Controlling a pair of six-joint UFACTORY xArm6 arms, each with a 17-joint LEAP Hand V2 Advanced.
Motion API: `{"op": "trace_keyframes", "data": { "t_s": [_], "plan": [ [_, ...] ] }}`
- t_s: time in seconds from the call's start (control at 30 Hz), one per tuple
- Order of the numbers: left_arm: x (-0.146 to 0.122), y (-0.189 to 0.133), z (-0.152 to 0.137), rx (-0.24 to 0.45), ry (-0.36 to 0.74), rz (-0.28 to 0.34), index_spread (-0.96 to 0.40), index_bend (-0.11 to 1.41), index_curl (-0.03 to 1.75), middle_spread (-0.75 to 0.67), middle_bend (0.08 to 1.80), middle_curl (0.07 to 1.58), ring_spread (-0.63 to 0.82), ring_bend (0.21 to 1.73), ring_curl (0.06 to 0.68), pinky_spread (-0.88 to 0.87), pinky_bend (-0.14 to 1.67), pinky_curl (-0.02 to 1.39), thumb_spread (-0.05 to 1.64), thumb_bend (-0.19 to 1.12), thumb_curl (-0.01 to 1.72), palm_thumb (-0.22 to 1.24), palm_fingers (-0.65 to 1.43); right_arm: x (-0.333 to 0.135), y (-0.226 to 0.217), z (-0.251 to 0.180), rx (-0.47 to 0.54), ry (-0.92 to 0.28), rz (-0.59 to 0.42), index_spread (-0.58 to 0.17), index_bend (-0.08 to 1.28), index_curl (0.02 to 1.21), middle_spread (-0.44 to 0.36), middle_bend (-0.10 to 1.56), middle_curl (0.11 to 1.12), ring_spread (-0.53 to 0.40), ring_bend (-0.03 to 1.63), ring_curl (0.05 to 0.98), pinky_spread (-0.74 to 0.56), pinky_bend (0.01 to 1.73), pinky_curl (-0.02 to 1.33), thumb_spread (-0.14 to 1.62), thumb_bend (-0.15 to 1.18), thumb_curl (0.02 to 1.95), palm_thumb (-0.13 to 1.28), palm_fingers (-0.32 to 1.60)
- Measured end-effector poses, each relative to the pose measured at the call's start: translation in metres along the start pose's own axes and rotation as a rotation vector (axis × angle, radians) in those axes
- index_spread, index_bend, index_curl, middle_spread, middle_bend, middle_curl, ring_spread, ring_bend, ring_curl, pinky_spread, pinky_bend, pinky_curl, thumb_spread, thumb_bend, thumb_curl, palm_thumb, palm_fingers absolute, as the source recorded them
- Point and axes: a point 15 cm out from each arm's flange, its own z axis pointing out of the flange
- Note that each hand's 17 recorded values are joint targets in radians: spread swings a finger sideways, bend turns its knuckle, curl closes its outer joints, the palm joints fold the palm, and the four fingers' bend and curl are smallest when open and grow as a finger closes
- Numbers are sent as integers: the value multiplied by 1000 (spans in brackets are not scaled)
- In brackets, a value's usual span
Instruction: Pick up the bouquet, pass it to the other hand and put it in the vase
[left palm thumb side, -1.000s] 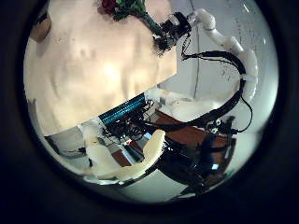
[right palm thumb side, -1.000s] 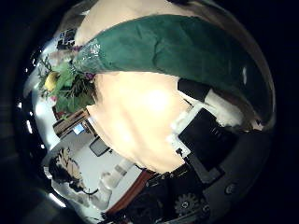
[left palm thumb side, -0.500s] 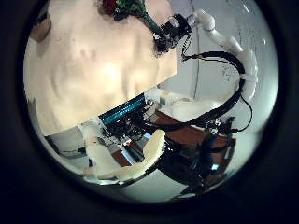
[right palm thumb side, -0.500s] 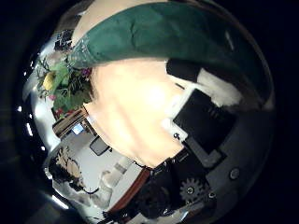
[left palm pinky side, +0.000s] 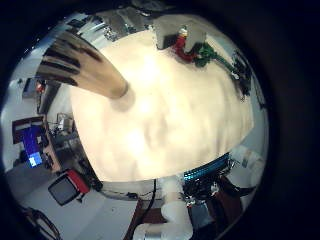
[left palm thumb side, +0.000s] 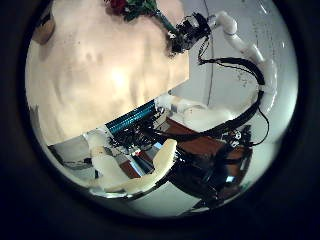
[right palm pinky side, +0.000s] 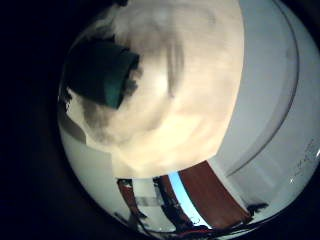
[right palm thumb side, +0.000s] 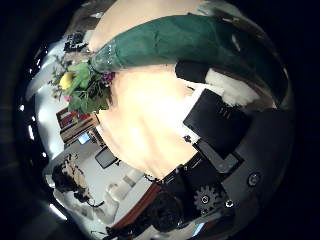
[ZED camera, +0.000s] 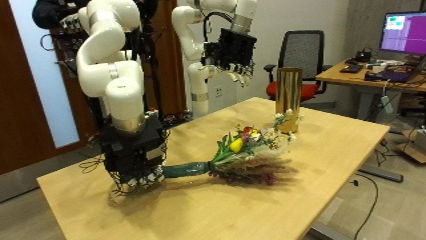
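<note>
Table (ZED camera: 333, 190): one light wooden top, seen in the outside view.
Bouquet (ZED camera: 246, 150): one, lying on its side on the table; yellow, red and green blooms point toward the vase, and a dark green wrap (ZED camera: 187, 170) covers the stems.
Vase (ZED camera: 288, 95): one tall, narrow, golden-brown vase, upright on the table's far side, just beyond the flower heads.
Writing: none legible on the wrap or vase.
Right hand (ZED camera: 133, 158): lowered to the table at the stem end; in the right thumb side palm view the wrap (right palm thumb side: 190, 45) fills much of the picture beside black finger parts, so it is close to the palm, but whether the fingers are closed round it cannot be told.
Left hand (ZED camera: 237, 52): held high above the table, well apart from bouquet and vase; its fingers hang loose and downward, nothing held.
Left palm views: the bouquet (left palm pinky side: 190, 47) is seen small and far across the tabletop.
</note>
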Motion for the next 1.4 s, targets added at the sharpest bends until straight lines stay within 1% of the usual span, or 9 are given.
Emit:
{"op": "trace_keyframes", "data": {
  "t_s": [0.1,0.2,0.33,0.5,0.73,0.97,1.1,1.27,1.4],
  "plan": [
    [-2,1,-1,3,2,-8,218,167,308,505,191,288,622,479,218,577,241,317,789,-37,327,262,29,-7,7,-22,53,-32,-19,-339,943,952,-217,1221,853,-225,1393,622,-276,1396,652,824,13,547,1115,1118],
    [0,1,-2,7,13,-16,218,169,309,506,190,288,621,478,218,576,243,318,789,-37,325,262,26,-12,18,-46,101,-77,-45,-323,955,972,-200,1241,865,-218,1411,640,-247,1406,679,801,-5,595,1144,1109],
    [-5,2,-5,21,35,-47,218,172,312,504,190,289,621,476,216,576,237,316,789,-37,324,263,33,-11,38,-66,116,-186,-71,-306,967,992,-182,1257,874,-209,1421,655,-221,1395,708,714,-6,673,1185,1103],
    [-8,4,-8,38,66,-67,224,169,312,496,192,290,618,484,216,580,235,316,789,-37,323,263,46,-6,65,-88,115,-344,-112,-290,990,1005,-175,1269,879,-206,1429,662,-216,1357,725,582,-14,734,1194,1104],
    [-14,5,-11,67,126,-107,225,168,311,498,194,295,611,487,214,574,223,313,792,-37,324,252,55,-6,98,-129,202,-506,-160,-273,1012,1010,-167,1291,882,-197,1428,671,-221,1312,755,408,-19,802,1187,1110],
    [-19,8,-18,158,271,-141,226,166,309,490,192,297,592,492,213,565,227,318,795,-40,320,213,72,-25,126,-175,281,-687,-257,-251,1028,1003,-152,1308,873,-194,1427,678,-220,1257,804,238,-17,856,1181,1104],
    [-15,8,-21,219,375,-130,232,164,307,483,197,301,582,503,216,557,223,318,794,-38,320,198,83,-48,142,-200,318,-829,-351,-241,1044,996,-149,1309,869,-195,1426,681,-223,1223,829,149,-23,865,1169,1103],
    [-22,13,-28,324,511,-135,233,161,302,464,198,308,569,511,215,549,217,317,788,-40,321,186,93,-72,156,-220,333,-969,-449,-229,1059,982,-147,1315,867,-192,1426,681,-230,1182,868,58,-23,866,1163,1109],
    [-30,17,-31,383,576,-140,228,162,299,448,198,313,559,522,217,537,214,318,788,-37,325,183,110,-93,162,-231,342,-1068,-526,-218,1076,976,-146,1315,865,-192,1430,683,-233,1158,900,22,-20,866,1161,1112]
  ]
}}
